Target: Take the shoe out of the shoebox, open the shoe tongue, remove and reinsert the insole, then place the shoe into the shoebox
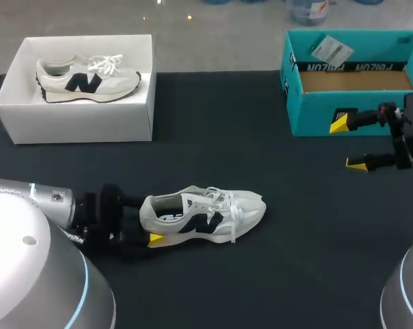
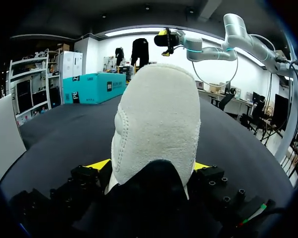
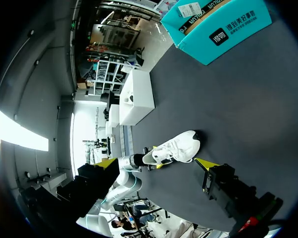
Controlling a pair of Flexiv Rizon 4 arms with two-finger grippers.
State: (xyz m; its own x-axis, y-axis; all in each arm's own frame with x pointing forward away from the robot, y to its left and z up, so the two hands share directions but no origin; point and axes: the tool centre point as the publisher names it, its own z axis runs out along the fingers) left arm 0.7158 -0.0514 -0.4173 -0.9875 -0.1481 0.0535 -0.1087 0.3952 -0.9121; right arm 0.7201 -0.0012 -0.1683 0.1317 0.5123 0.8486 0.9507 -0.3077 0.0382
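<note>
black worktop (image 1: 213,123): white mesh sneaker with dark n logo (image 1: 206,214) is out of its box, lying near 6 o'clock. left fingers (image 1: 155,238) clamped on its heel. right fingers (image 1: 339,123) wide apart, empty, by teal cardboard shoebox (image 1: 316,113) at 2 o'clock. tongue, insole, reboxing look pending.

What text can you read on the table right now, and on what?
Teal box, inner flap: black print, upside down, not surely readable.
Tag in it: too small.
Teal box's side, right wrist view: "得物" and "得到美好事物".
Shoe and other shoe in the white box: dark side logo each, no words.
</note>
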